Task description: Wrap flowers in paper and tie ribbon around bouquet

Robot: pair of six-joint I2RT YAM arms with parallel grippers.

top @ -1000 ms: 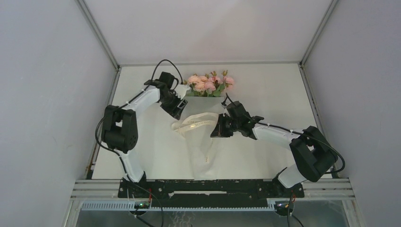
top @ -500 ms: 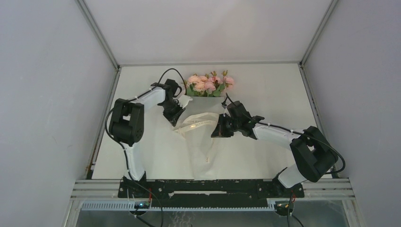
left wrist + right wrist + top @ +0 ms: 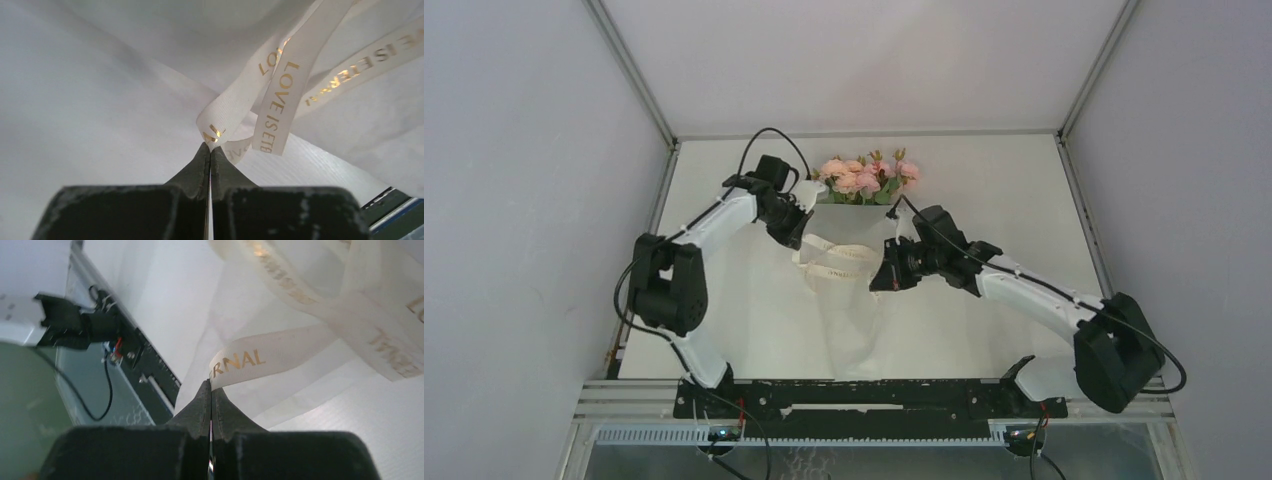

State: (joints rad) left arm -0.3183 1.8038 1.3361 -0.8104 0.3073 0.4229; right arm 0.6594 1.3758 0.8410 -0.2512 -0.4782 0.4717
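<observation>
The pink flowers (image 3: 865, 178) lie at the far middle of the table, their stems inside the white translucent paper (image 3: 852, 320), which runs toward me as a cone. A cream ribbon (image 3: 836, 262) with gold lettering lies in loose loops across the cone's upper part. My left gripper (image 3: 802, 238) is at the loops' left end, and in the left wrist view it (image 3: 210, 146) is shut on a fold of the ribbon (image 3: 280, 102). My right gripper (image 3: 880, 281) is at the loops' right side. In the right wrist view it (image 3: 210, 383) is shut on a ribbon (image 3: 257, 358) end.
Both arms reach inward over the white table (image 3: 1004, 190). Grey walls close in the left, right and back. The black base rail (image 3: 864, 398) runs along the near edge, also seen as the rail (image 3: 150, 375) in the right wrist view.
My left gripper has shut on the ribbon at the loops' left end, and its elbow swung outward. The right arm stretched out a little, still gripping its ribbon end.
</observation>
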